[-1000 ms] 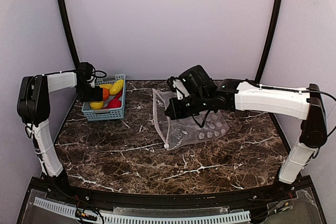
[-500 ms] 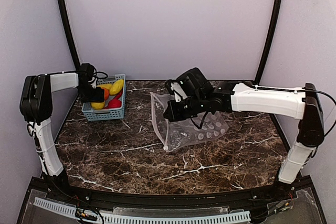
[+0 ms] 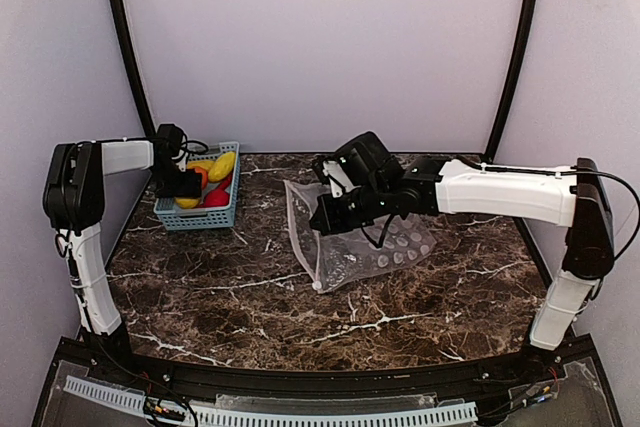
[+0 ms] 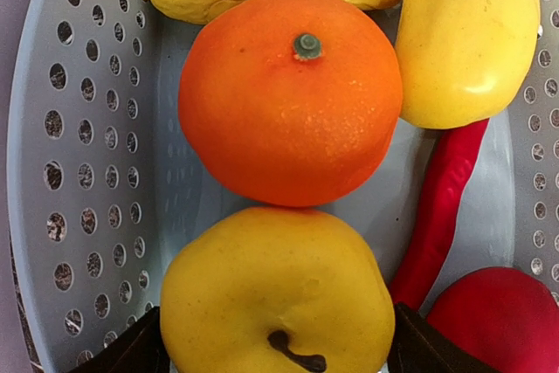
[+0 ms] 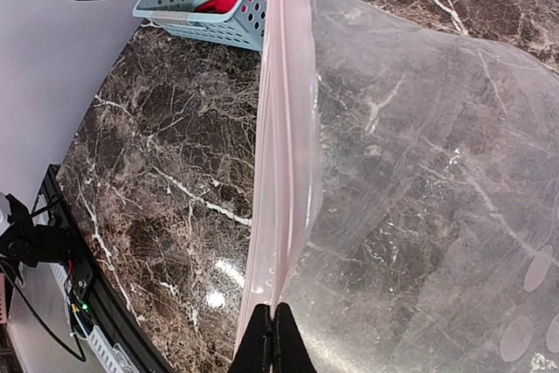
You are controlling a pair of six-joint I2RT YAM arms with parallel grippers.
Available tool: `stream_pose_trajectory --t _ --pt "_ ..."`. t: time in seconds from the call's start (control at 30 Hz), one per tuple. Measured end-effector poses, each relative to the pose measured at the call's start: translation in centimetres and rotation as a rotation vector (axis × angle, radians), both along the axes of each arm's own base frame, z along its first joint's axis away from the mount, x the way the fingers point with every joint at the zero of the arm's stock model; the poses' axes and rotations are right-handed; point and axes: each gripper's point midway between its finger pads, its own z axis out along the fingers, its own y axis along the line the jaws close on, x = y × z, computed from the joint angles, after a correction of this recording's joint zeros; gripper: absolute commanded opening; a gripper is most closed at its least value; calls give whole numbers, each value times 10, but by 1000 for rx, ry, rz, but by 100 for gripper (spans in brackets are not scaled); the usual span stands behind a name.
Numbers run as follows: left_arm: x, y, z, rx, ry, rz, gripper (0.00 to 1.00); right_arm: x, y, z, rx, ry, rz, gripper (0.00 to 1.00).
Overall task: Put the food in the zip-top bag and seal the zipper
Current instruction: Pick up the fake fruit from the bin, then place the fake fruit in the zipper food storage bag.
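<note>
The food lies in a blue-grey basket (image 3: 200, 215) at the back left: an orange ball (image 4: 293, 98), yellow pieces (image 4: 472, 37), a long red chili (image 4: 437, 216) and a round red piece (image 4: 498, 321). My left gripper (image 3: 185, 187) is down in the basket, its fingers (image 4: 419, 348) pressed against both sides of a yellow apple-like piece (image 4: 275, 294). My right gripper (image 3: 325, 215) is shut on the pink zipper strip (image 5: 284, 172) and holds up the mouth of the clear dotted zip-top bag (image 3: 375, 242). The white slider (image 3: 317, 278) hangs at the strip's near end.
The basket's corner also shows in the right wrist view (image 5: 236, 19). Dark marble tabletop (image 3: 230, 297) lies between basket and bag. Black frame posts (image 3: 125, 37) stand at the back corners. The table's front rail (image 3: 300, 387) runs along the near edge.
My right gripper has shifted slightly left and down with the bag's mouth, so the bag stands a bit lower. My left gripper has stayed in the basket, barely shifting.
</note>
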Motion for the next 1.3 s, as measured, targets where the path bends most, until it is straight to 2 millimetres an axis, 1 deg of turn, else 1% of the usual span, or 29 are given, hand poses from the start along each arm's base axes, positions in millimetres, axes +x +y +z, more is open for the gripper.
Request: stream_pose_trajectory --t 0.13,0.63,0.77,0.83,0.9,1.1,1.17,1.23,1.3 --pt "0 1 0 4 1 -2 75 0 0 0 -1 -2 2 0" --pt "0 0 0 5 1 -7 72 0 1 2 2 -10 12 0" --pt "0 0 5 1 -12 -9 71 0 2 2 2 -11 12 0" --pt "-2 -1 15 -5 -37 -11 71 0 1 2 2 -11 12 0" --pt "-5 -3 32 -15 -74 -14 71 0 1 2 2 -11 12 0" --pt "-16 -5 100 -37 -241 -24 70 0 1 2 -1 -10 11 0" --pt "-20 -8 119 -56 -292 -34 71 1 1 3 1 -12 11 0" --pt "-26 -18 137 -93 -343 -63 70 1 2 5 3 -13 11 0" --pt "-31 -29 151 -125 -381 -97 71 2 2 8 4 -17 9 0"
